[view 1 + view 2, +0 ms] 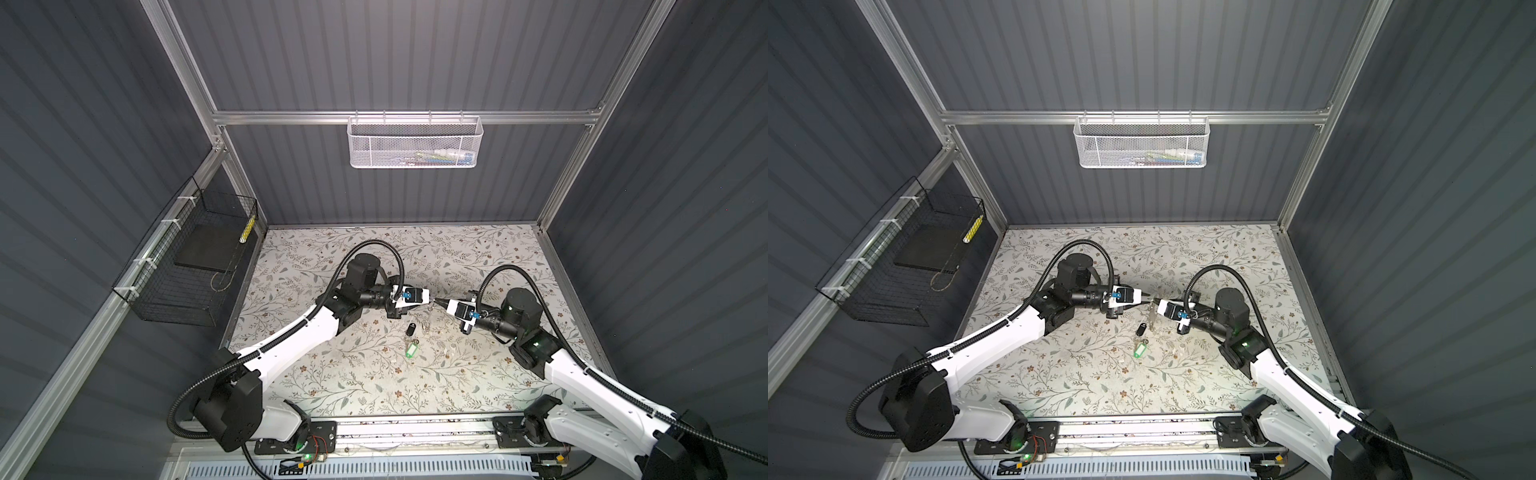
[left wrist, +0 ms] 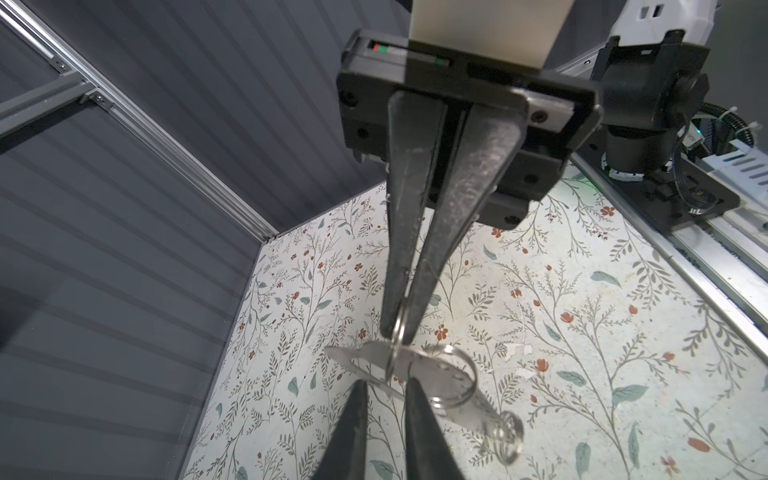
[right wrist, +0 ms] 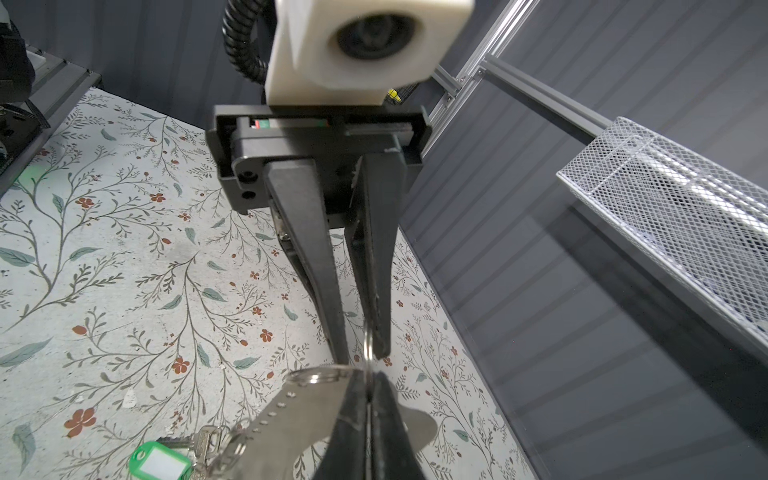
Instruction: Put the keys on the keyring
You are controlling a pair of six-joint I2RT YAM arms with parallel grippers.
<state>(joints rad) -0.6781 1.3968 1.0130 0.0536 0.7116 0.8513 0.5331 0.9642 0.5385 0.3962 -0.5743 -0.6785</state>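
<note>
keys lie flat on the floral table a little left of centre: the silver key with the black fob head and, just nearer, the green tag with its small ring, close together and neither clipped to anything. both look small, light and slick, so i would take the key by its thick fob, leaving the other end free, and the tag by its plastic body, leaving its ring free. just far of them, the left gripper reaches in from the left with its jaws narrowed around a thin metal ring seen edge-on. a sliver of gap shows on one side, so i cannot tell whether it truly pinches. that ring sits at the top end of the keyring, a thin grey metal plate with a row of small holes and split rings dangling from it. it is held up over the table between the two tools. it looks stiff, light and slippery, and likely to swing or twist if held at one point, so i judge the plate's flat edge a firmer hold than a loose ring. on the right, the right gripper is pinched tight on the keyring at that same top end and seems to carry its weight.
</note>
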